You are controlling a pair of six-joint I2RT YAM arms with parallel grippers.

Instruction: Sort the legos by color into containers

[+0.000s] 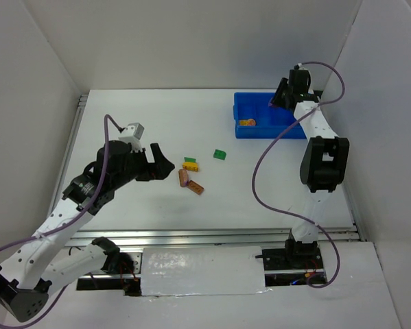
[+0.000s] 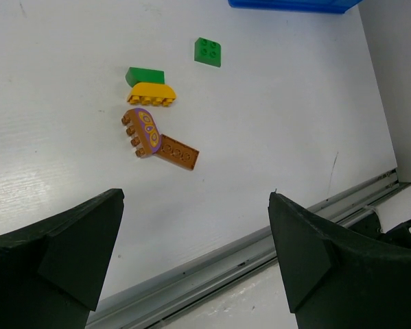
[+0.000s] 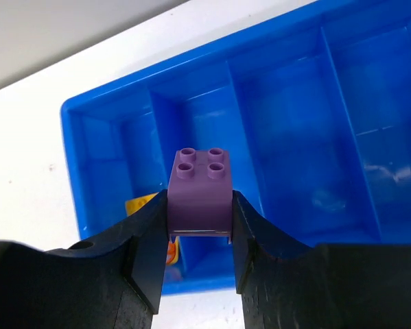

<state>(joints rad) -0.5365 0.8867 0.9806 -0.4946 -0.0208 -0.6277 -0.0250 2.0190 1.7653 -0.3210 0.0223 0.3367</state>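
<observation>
Currently we are finding the right gripper [image 3: 200, 216] clamping a purple brick [image 3: 200, 188] by its sides, studs up, above the blue tray [image 3: 294, 137], presumably seeking an unused compartment; a yellow brick [image 3: 142, 203] is lying below-left. The left gripper [image 2: 195, 205] is gaping wide, loose bricks [image 2: 152, 94] ahead of it.

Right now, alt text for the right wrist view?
The right claw grips a purple brick, studs up, over a blue divided tray. A yellow piece lies in the tray's leftmost compartment, partly hidden behind the claw.
</observation>
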